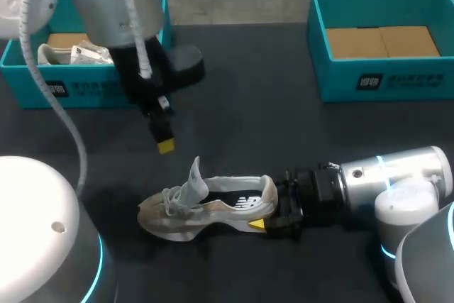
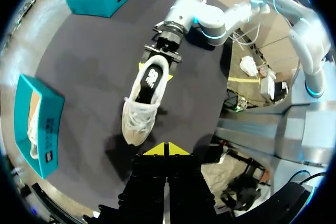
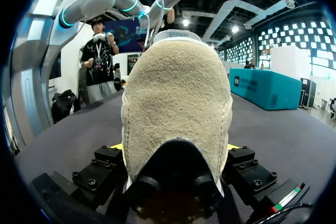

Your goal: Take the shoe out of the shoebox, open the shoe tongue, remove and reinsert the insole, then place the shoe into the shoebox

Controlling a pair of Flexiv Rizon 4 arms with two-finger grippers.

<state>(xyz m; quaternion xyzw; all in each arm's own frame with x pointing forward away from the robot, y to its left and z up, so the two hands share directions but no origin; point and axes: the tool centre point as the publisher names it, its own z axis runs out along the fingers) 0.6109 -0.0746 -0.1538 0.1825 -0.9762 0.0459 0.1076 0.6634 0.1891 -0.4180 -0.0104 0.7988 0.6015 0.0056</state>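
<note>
1. Dark table, and the shoe sits out on it near the middle, upright on its sole, toe to the left, clear of both boxes.
2. Right gripper comes in low from the right and has the heel pinched between its fingers, a yellow tip showing on either side of it.
3. Tongue stands up over the laces, and the dark insole shows inside the shoe.
4. Left gripper hangs above the table just behind the toe, pointing down, its yellow tips pressed together with nothing between them.
5. Left box sits at the back left corner with a second shoe inside.
6. Right box sits at the back right, its cardboard floor showing.
</note>
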